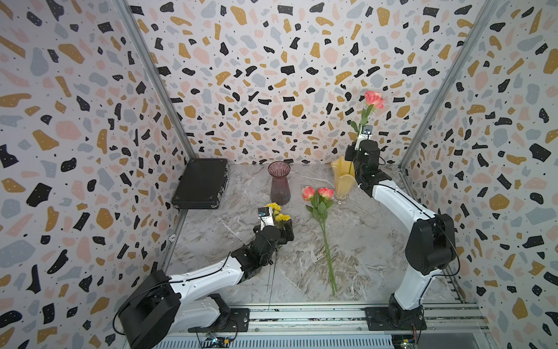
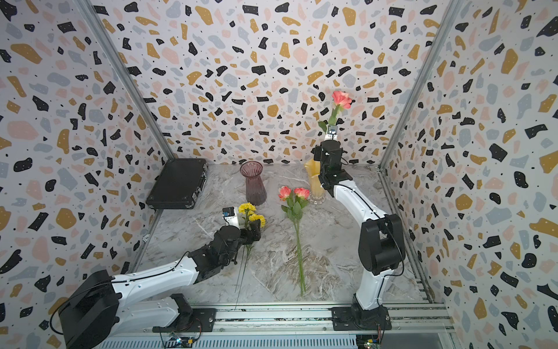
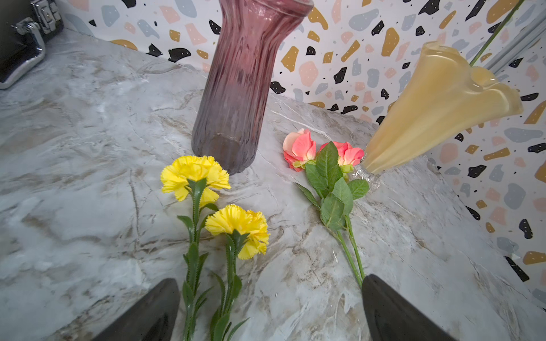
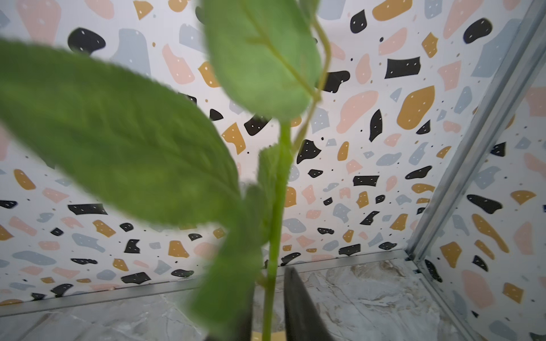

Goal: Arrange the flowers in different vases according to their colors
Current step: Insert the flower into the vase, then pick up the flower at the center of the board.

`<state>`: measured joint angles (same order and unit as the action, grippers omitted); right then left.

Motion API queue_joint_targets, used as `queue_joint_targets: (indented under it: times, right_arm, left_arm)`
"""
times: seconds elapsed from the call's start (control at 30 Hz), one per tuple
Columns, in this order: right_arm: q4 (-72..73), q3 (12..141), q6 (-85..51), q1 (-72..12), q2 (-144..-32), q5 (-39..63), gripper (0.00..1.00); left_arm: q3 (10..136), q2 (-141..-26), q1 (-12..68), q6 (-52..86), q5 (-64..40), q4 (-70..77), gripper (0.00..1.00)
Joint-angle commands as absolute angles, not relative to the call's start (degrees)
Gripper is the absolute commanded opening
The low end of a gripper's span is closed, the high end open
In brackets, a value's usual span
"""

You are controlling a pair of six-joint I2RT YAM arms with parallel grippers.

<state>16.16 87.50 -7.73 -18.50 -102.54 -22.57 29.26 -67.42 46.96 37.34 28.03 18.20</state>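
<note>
Rose (image 1: 374, 99), coral-pink, upright in yellow vase (image 1: 342, 181) at one o'clock; right gripper (image 4: 270, 319) hold unclear. Left gripper (image 3: 266, 313) spread wide; open marble (image 1: 377, 250) toward four o'clock.

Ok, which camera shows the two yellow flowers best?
Left wrist view: both yellow flowers lie close up, blooms and stems clear. In both top views they are small, partly hidden by the left arm. Right wrist view misses them.

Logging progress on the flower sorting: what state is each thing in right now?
Purple vase: upright, empty.
Yellow vase: upright, one stem inside.
Tall rose: upright, stem down in that vase.
Two pink roses: lying on table.
Yellow flowers: lying on table.
Black case: closed, flat.
Left gripper: open over the yellow stems.
Right gripper: open, around that rose's stem.
</note>
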Motion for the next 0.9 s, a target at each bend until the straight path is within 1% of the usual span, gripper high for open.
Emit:
queue_joint_targets:
  times: [0.0, 0.03, 0.13, 0.27, 0.33, 0.4, 0.47, 0.53, 0.63, 0.73, 0.87]
  right_arm:
    - [14.8, 86.0, -9.4, -18.8, -96.6, -23.5, 0.41]
    - [14.4, 85.0, -10.0, -18.8, -95.6, -23.5, 0.46]
    - [12.4, 82.6, -12.3, -18.8, -93.1, -23.5, 0.51]
    - [6.1, 80.8, -16.3, -19.3, -89.0, -23.8, 0.53]
    - [1.7, 79.9, -18.7, -20.1, -86.5, -25.2, 0.53]
    - [-1.8, 79.2, -20.2, -21.0, -84.1, -25.5, 0.53]
    - [-6.1, 77.9, -21.3, -22.7, -81.7, -26.9, 0.53]
    - [-5.4, 73.6, -20.4, -25.6, -78.5, -28.9, 0.53]
    - [-5.4, 67.4, -19.5, -29.6, -75.5, -29.8, 0.53]
    - [-9.0, 62.6, -20.2, -32.7, -74.5, -24.6, 0.55]
    - [-9.0, 54.4, -23.5, -34.4, -73.2, -13.2, 0.56]
  left_arm:
    - [29.7, -66.9, 46.9, 39.2, 31.0, 14.9, 0.99]
    - [30.7, -67.1, 46.9, 39.7, 31.3, 12.7, 0.99]
    - [33.2, -68.1, 46.8, 39.6, 30.8, 8.8, 0.99]
    - [33.2, -68.2, 46.8, 40.0, 30.7, 8.3, 0.99]
    - [31.1, -67.2, 46.6, 41.3, 30.3, 11.3, 0.99]
    - [29.4, -66.4, 45.2, 42.1, 27.1, 13.8, 0.99]
    - [29.8, -66.8, 42.9, 42.2, 23.5, 13.3, 0.99]
    - [31.0, -67.7, 40.6, 42.3, 21.1, 10.9, 0.99]
    - [29.8, -68.3, 37.0, 43.4, 15.1, 13.6, 1.00]
    - [28.3, -70.3, 32.4, 45.4, 6.2, 19.0, 0.99]
    - [27.9, -71.3, 31.5, 44.5, 3.5, 21.5, 0.99]
